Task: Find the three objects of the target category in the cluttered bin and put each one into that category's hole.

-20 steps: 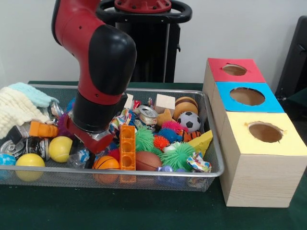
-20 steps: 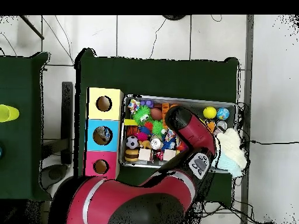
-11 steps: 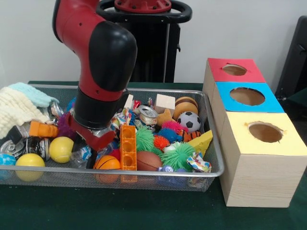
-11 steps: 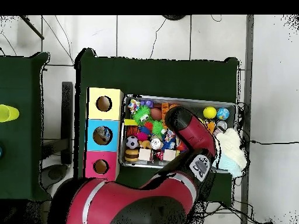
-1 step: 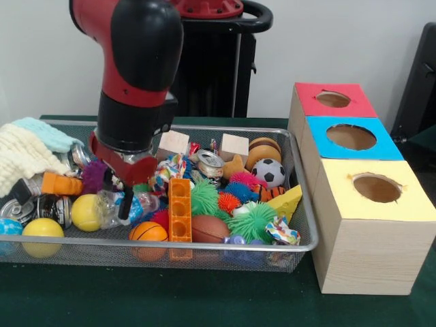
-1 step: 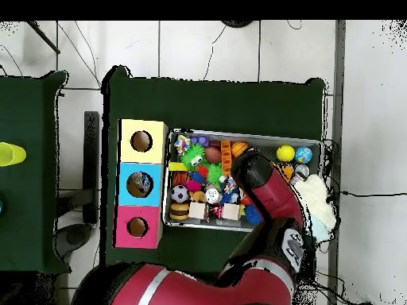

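My end effector [image 5: 125, 194] hangs at the wire bin's [image 5: 300, 204] left side, apparently clamped on a crumpled clear plastic bottle [image 5: 121, 204]. I should lift straight up, clear of clutter, before crossing toward the holed boxes [image 5: 354, 136] at right.

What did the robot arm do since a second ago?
The arm lifted up a little, its fingers still low in the mesh bin in the front view. A crinkly clear plastic thing now shows under its gripper; whether it is held is unclear. The balls, the orange block and the three boxes stayed put.
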